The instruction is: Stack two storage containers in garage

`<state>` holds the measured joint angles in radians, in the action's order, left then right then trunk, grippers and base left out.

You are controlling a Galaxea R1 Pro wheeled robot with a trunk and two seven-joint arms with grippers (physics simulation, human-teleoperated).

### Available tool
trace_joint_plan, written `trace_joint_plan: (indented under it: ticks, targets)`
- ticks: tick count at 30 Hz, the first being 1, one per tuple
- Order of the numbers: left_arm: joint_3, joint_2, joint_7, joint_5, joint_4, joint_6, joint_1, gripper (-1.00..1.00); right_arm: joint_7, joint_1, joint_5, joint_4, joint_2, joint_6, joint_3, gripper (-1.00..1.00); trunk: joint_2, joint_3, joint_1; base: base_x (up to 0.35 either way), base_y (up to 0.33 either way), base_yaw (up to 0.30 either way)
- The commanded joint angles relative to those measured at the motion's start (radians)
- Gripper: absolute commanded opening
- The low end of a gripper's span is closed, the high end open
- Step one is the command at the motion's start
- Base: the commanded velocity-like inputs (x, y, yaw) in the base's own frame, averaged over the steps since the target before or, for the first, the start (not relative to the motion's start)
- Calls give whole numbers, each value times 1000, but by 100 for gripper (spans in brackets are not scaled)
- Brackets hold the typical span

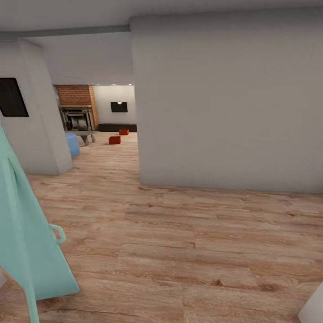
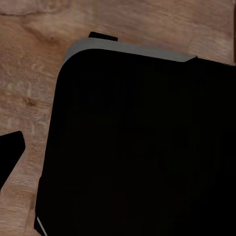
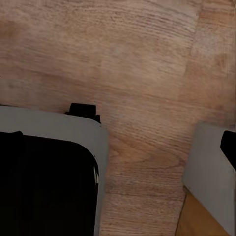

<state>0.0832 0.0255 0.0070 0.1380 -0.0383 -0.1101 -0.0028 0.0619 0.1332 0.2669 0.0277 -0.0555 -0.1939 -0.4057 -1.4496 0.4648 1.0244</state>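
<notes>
Head view: two bins sit on the plank floor (image 1: 179,251) at upper left of the frame, beyond the doorway, one (image 1: 115,140) nearer and one (image 1: 124,132) behind it by the dark bench (image 1: 117,128), close to the brick fireplace (image 1: 77,107). Both lie far ahead and slightly left, too small to read their long axis; I judge the left arm marginally nearer.

Left wrist view: dark robot body over planks; jaws' state cannot be told.

Right wrist view: likewise, state unclear.

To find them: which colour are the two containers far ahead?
Orange-red, both containers; head view.
</notes>
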Motion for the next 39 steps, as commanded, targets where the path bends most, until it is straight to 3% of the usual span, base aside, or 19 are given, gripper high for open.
trace_joint_plan:
  ticks: [1,39]
  targets:
    - [7,0,1,2,0,-2,0,100,0,1,9,3,0,-6,-9,100,0,1,1,325,0,37]
    - [8,1,0,0,0,-3,0,100,0,1,-2,3,6,5,-19,100,0,1,1,325,0,2]
